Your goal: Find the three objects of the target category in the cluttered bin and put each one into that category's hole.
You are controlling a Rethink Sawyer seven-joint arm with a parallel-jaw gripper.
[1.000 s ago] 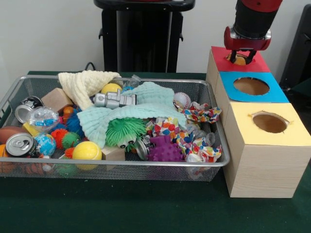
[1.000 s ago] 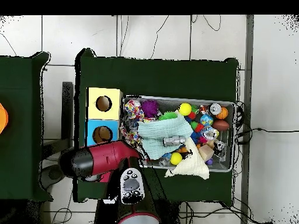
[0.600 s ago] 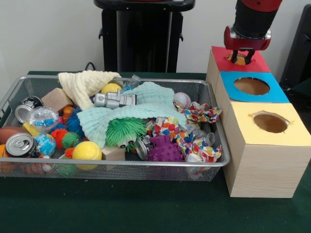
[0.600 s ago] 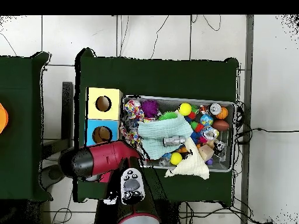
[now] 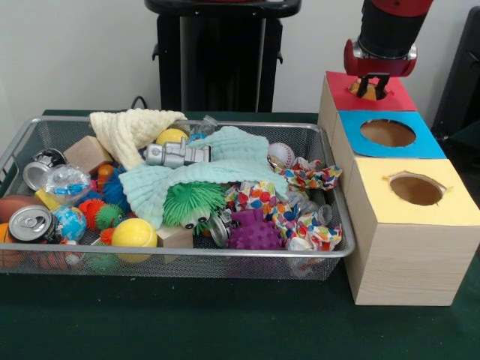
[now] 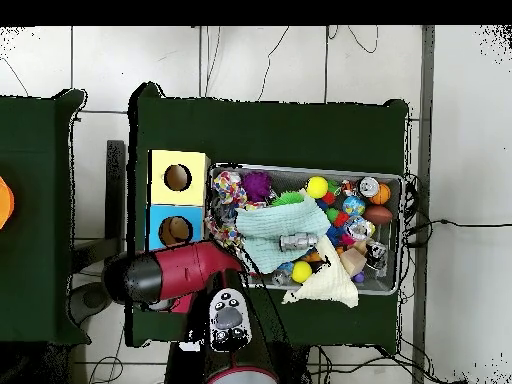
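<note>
My gripper [image 5: 371, 86] hangs just above the hole in the red-topped box [image 5: 397, 97], the farthest of three wooden boxes. An orange-brown patch shows right under it; I cannot tell whether that is a held object or the hole's inside. The wire bin [image 5: 187, 253] is full of clutter: a baseball [image 5: 280, 155], a yellow ball [image 5: 134, 233], a purple spiky ball [image 5: 255, 232], a green spiky toy [image 5: 193, 201], a drink can [image 5: 30, 223] and a silver toy [image 5: 176, 154]. In the overhead view the red arm [image 6: 165, 278] covers the gripper and the red box.
The blue-topped box [image 5: 424, 146] and the yellow-topped box [image 5: 450, 210] stand in a row to the right of the bin, each with a round hole. A mint cloth [image 5: 232, 161] and a cream cloth [image 5: 131, 127] lie over other items. A black stand [image 5: 221, 60] is behind the bin.
The gripper has closed over the red box's hole. Nothing in the bin has moved.
</note>
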